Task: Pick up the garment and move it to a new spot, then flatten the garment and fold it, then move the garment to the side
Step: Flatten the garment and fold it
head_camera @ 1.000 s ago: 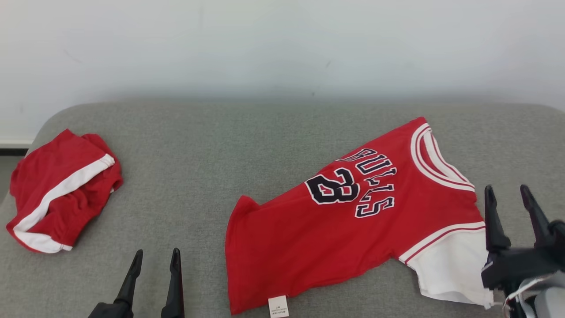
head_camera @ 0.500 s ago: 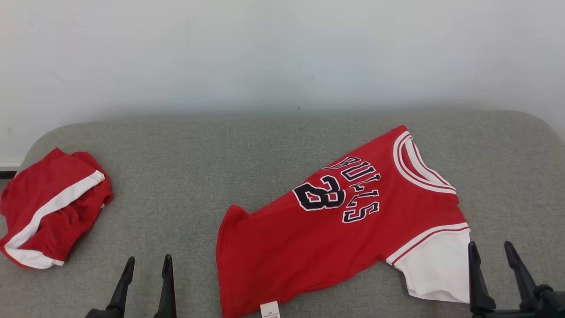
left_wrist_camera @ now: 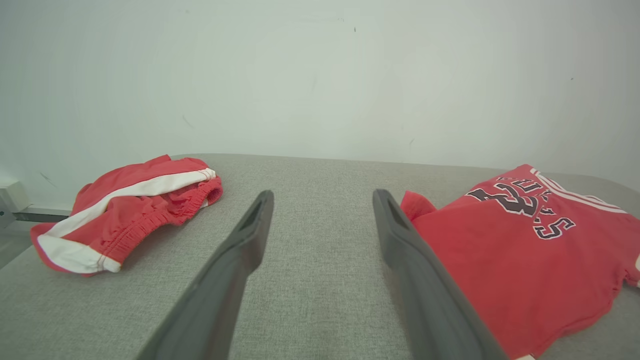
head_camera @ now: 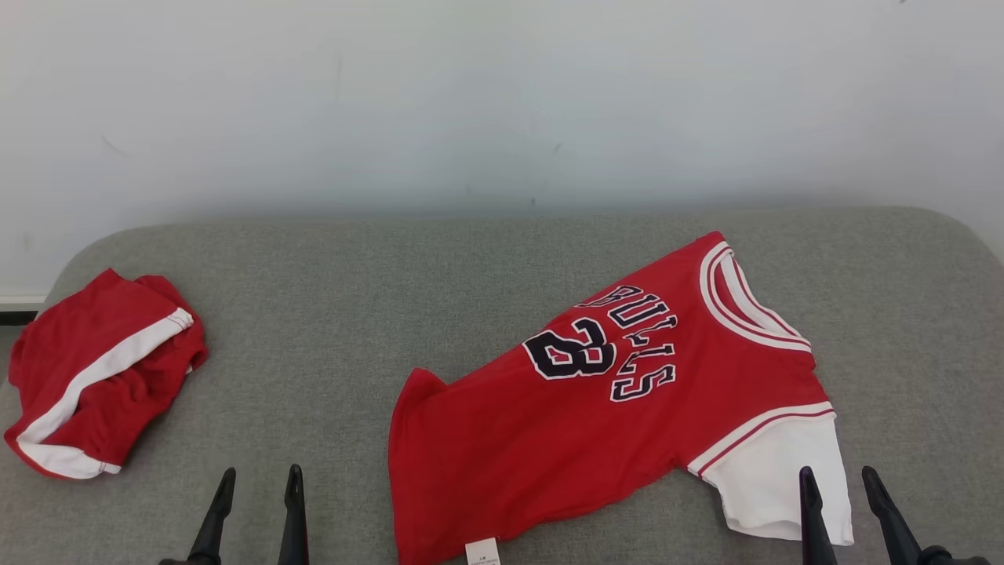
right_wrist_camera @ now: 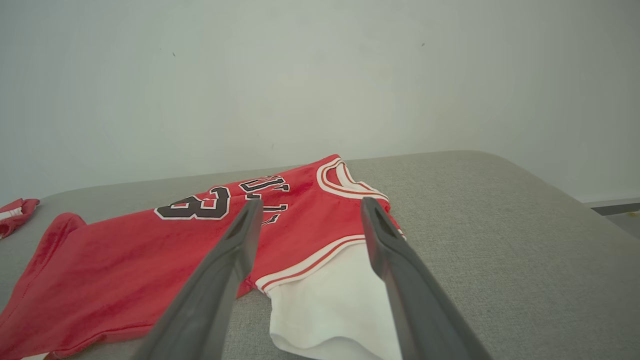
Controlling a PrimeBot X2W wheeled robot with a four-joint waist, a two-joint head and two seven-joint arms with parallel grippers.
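One jersey, one shorts; left pincer, right pincer both agape.

Head view: the bottom picture edge cuts off the jersey hem and its white label; the label print is too small to read. The same edge cuts off the bodies of the left gripper and right gripper. One jersey sleeve is hidden, probably folded underneath. Right wrist view: the left picture edge cuts the shorts.
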